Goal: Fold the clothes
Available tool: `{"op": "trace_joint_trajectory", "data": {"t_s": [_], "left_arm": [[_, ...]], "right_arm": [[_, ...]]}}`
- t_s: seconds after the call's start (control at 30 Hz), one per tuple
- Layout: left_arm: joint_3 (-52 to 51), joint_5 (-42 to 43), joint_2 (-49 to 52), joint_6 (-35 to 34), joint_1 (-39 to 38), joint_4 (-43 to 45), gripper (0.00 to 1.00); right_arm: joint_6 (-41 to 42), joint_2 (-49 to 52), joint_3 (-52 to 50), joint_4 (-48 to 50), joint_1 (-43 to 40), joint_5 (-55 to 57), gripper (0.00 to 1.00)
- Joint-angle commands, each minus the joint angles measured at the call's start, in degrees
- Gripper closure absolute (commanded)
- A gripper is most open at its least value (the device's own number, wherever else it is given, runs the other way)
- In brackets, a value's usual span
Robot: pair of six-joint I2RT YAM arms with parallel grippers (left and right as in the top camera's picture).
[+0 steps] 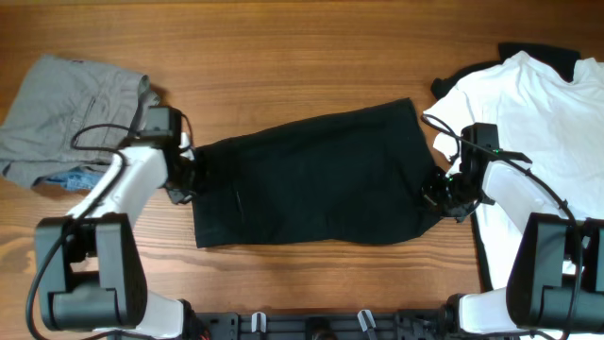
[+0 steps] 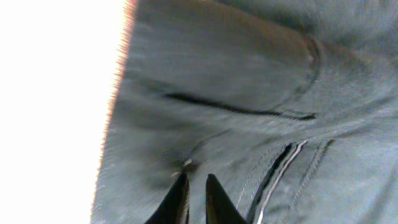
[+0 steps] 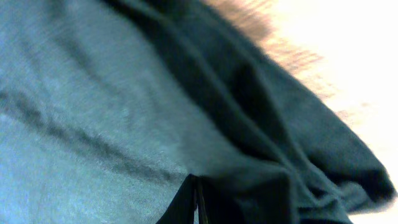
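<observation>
A black T-shirt lies folded into a wide band across the middle of the table. My left gripper is at its left edge. In the left wrist view the fingers are nearly together, with the black cloth puckered at their tips. My right gripper is at the shirt's right edge. In the right wrist view its fingers are pressed together, and folds of the black cloth gather at them. A white T-shirt lies at the right. Grey trousers lie at the far left.
A second dark cloth shows from under the white T-shirt at the top right. A bit of blue fabric lies under the trousers' near edge. Bare wooden table runs behind the black T-shirt.
</observation>
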Motion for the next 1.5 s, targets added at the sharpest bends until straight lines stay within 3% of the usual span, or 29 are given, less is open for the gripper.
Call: {"op": "trace_joint_trajectory", "data": {"t_s": [0.0,0.07,0.17,0.27,0.43,0.63,0.87,0.97,1.17,1.37,1.43,1.47], "left_arm": [[4.0,2.1,-3.3,0.3,4.1,-3.5,0.47],[4.0,3.0,-4.0,0.8,5.6,-4.6,0.12],[3.9,3.3,-3.9,3.8,6.1,-6.0,0.00],[3.9,2.4,-3.9,4.8,6.1,-7.0,0.00],[3.9,-1.1,-3.0,8.3,6.2,-6.1,0.00],[2.7,7.5,2.3,16.5,6.2,-5.6,0.00],[1.4,7.3,8.5,16.6,6.2,-3.4,0.00],[1.4,7.2,10.9,16.6,5.9,-3.3,0.03],[1.3,7.3,16.0,16.6,3.6,-0.8,0.26],[1.3,7.7,20.1,16.6,-2.3,2.2,0.33],[1.3,7.7,20.2,16.6,-4.2,2.6,0.46],[1.3,7.7,20.2,16.6,-4.9,2.6,0.61]], "right_arm": [[-10.1,-4.6,2.3,0.5,0.3,-8.3,0.92],[-13.1,-7.8,3.0,1.1,0.6,-10.9,0.89],[-14.4,-11.6,3.0,3.2,1.8,-12.0,0.84],[-14.4,-13.1,3.0,4.6,3.8,-12.0,0.77],[-14.4,-12.0,2.4,6.7,7.5,-11.6,0.78],[-7.8,-5.1,2.1,8.0,11.8,-7.1,0.78],[-6.8,1.8,2.1,8.7,11.9,-7.2,0.82],[-7.0,2.7,2.1,8.7,11.9,-7.2,0.82],[-6.9,2.7,2.1,10.2,11.9,-7.2,0.82],[-6.8,2.7,2.1,10.4,11.9,-7.2,0.82],[-6.8,2.7,2.1,10.4,11.9,-7.2,0.82],[-6.8,2.7,2.1,10.3,11.9,-7.2,0.82]]}}
